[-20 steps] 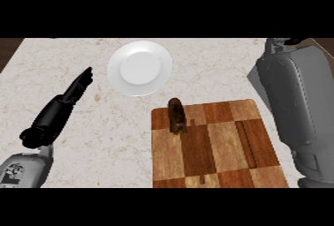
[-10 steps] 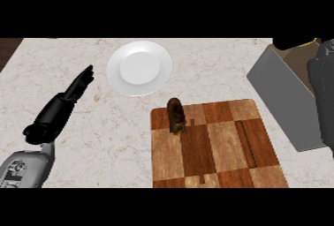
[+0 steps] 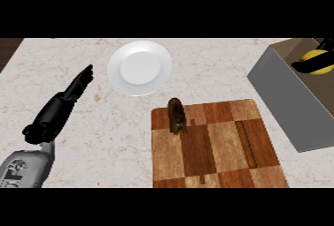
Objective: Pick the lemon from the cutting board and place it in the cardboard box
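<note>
Lemon sits at the far right, over the open top of the cardboard box, a smooth round yellow ball with the right hand wrapped about it. Only a few black fingers of that hand show, curled under and across the fruit; the rest runs off the edge, so how much of the lemon they cover is hard to say. The lemon looks to be above the box's opening and not yet down inside it, though the steep view makes its height a guess.

What the coming move turns on is that the fruit lies straight over the box's mouth: from here the hand needs only to go down and let go, by my reading. Being round, the lemon has no long axis to line up.

The box is a plain grey-sided carton with a brown inner wall, standing just right of the cutting board. The board is glossy wood in light and dark blocks, with a small dark brown object standing near its far left corner. A smooth white plate lies beyond the board on the pale speckled counter. Well to the left of the box, the left hand rests open, holding nothing.
</note>
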`<action>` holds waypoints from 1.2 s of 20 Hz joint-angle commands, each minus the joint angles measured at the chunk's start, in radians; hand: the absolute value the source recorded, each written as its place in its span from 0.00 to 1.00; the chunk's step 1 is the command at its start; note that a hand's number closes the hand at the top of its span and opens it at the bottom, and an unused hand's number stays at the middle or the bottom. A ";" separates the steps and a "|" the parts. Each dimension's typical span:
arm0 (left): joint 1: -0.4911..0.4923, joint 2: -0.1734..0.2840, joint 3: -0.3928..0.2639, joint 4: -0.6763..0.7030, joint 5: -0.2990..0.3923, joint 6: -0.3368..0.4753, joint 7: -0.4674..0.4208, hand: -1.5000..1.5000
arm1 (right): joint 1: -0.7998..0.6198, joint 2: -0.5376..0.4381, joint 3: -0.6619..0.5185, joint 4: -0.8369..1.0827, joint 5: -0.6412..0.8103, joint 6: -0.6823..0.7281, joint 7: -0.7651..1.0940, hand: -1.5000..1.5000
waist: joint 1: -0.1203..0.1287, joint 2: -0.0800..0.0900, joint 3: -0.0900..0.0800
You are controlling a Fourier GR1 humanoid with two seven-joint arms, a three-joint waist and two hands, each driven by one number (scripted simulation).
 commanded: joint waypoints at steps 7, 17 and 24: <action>0.011 -0.032 -0.002 -0.009 -0.022 0.002 0.012 0.50 | 0.114 0.000 -0.053 -0.105 -0.178 0.114 -0.207 0.00 | -0.008 -0.004 0.000; 0.031 -0.020 0.006 -0.051 -0.012 -0.002 0.023 0.50 | -0.017 0.115 -0.506 -0.162 -0.525 -0.295 -0.262 0.00 | -0.007 -0.006 0.003; 0.038 -0.004 0.025 -0.064 -0.004 -0.037 0.022 0.50 | 0.132 0.084 -0.607 -0.122 -0.623 -0.372 -0.416 0.00 | 0.001 -0.002 0.001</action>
